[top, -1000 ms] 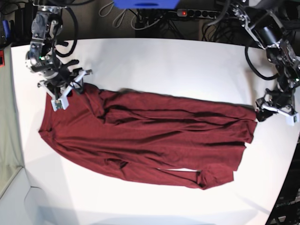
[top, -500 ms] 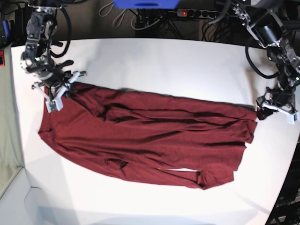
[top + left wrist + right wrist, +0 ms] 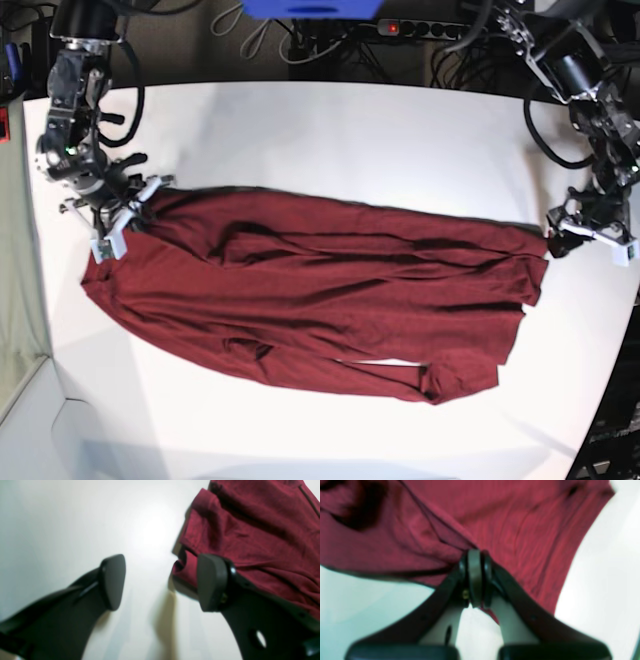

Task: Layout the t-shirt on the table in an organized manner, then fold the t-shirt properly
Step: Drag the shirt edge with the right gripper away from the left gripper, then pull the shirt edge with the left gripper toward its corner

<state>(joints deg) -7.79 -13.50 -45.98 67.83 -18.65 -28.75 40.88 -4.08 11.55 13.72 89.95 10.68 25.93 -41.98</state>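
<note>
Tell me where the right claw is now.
In the base view the right claw sits at the left, shut on the t-shirt at its upper-left corner, over the table.

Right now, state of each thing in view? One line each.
t-shirt: spread lengthwise across the table, wrinkled, unfolded, one corner pinched.
right gripper: jaws shut on the t-shirt's edge.
left gripper: jaws open, holding nothing, beside the t-shirt's other end.
table: white, carrying the t-shirt.
</note>
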